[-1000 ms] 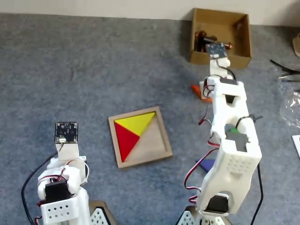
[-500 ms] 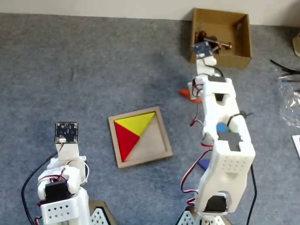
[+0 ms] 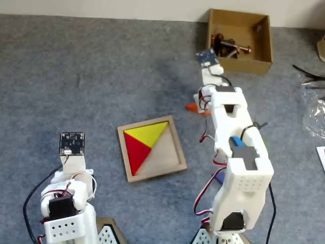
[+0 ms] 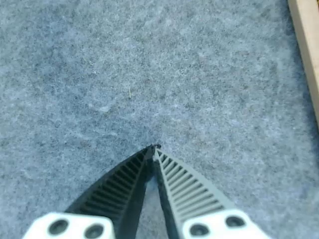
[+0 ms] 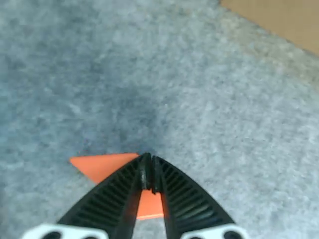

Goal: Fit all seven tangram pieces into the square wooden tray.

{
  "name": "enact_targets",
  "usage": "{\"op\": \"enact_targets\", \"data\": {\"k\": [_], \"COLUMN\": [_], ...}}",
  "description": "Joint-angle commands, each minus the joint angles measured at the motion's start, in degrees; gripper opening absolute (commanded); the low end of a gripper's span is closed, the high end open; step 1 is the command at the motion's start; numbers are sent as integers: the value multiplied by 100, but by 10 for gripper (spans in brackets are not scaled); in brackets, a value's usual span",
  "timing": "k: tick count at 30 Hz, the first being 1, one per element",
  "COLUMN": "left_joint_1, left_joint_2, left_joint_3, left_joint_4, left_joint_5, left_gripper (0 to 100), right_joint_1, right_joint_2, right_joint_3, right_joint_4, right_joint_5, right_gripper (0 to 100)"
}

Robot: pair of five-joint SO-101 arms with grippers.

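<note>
Right tool (image 5: 148, 160): jaws pressed together, tips down over the flat orange parallelogram piece (image 5: 102, 167), nothing pinched between them. The piece lies flat on the grey felt surface (image 3: 76, 66); can't tell if the tips actually bear on it. Left tool (image 4: 152, 149): also closed tight, empty, hanging over bare felt just beside the square wooden tray (image 3: 175, 137), on the side away from the orange piece. Tray sits mid-surface and holds two pieces: large yellow triangle (image 3: 146, 133) against the far rim, large red triangle (image 3: 135, 151) against the rim nearest the left arm (image 3: 71, 198). The half facing the right arm (image 3: 238, 173) is bare wood. Key geometry: in the high view the orange piece sits off the tray's far right corner, near but apart from it, between the tray and the open brown cardboard box (image 3: 254, 67). The tray lies down-left of the piece, and the piece's sharp visible corner points roughly that way; the rest of its outline is under the arm. Right arm is clearly nearer, so my read is it owns this piece. Closed jaws can't lift a flat piece: next move needs an open-and-edge grip, or a slide that the rim will likely block. Dark blue piece (image 3: 219, 177) lies by the right arm's base, part hidden. Well under half done.
</note>
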Motion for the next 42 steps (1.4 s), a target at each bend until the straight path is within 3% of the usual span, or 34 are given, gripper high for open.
{"op": "enact_targets", "data": {"k": [1, 5, 19, 42], "left_joint_1": [-75, -75, -75, -75], "left_joint_2": [-31, -31, -31, -31], "left_joint_3": [110, 110, 110, 110], "left_joint_4": [26, 26, 26, 26], "left_joint_5": [53, 53, 53, 53], "left_gripper": [5, 5, 5, 5], "right_joint_1": [-154, -154, -418, -435], "right_joint_2": [75, 40, 40, 31], "right_joint_3": [295, 303, -725, -2782], "right_joint_4": [119, 295, 3275, 5393], "right_joint_5": [18, 18, 18, -26], "right_gripper": [5, 5, 5, 5]}}
